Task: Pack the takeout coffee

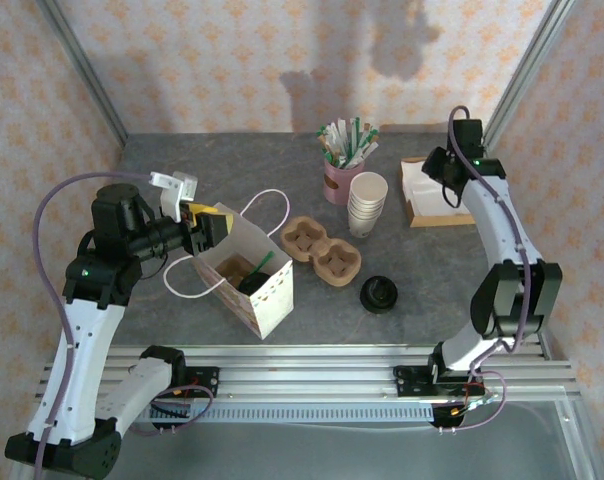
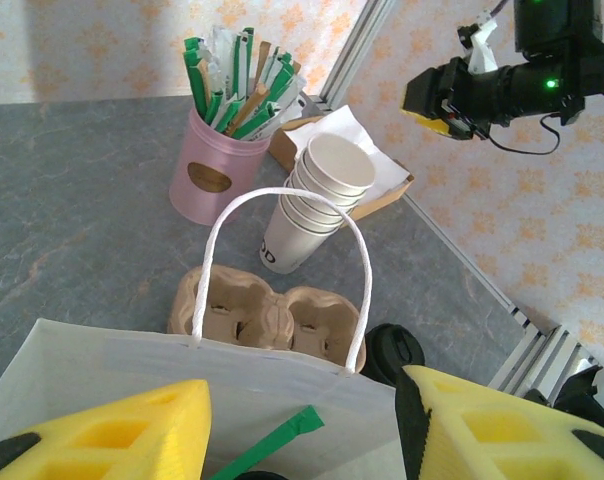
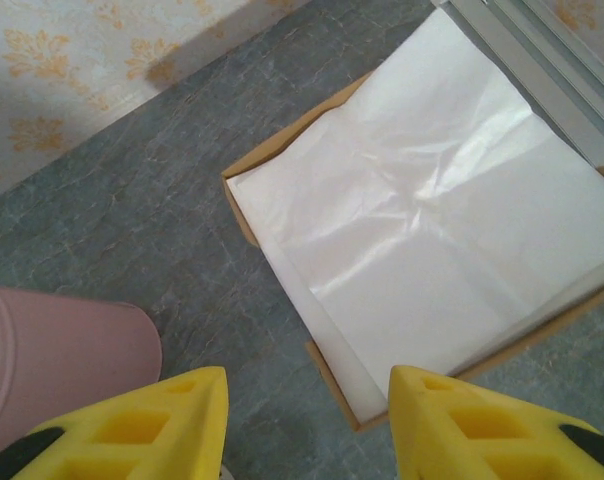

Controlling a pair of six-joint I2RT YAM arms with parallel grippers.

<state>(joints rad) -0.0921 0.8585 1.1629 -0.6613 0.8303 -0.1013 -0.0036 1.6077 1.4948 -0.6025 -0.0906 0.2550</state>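
- With left gripper (image 2: 302, 410) wide open at paper bag (image 2: 132, 360) rim, steady the mouth.
- Lower right gripper (image 3: 307, 420), equally wide, onto napkins (image 3: 432, 230), upper right; pinch one sheet.

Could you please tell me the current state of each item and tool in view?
paper bag: upright, top open.
takeout coffee: apparently inside the bag, lidded, body hidden.
cup carrier: empty, lying flat.
paper cups: stacked, lidless, upright.
loose black lid: lying alone, on no cup.
pink holder: upright, filled with stirrers.
left tool: open, at the bag's mouth.
right tool: open, above the napkins.
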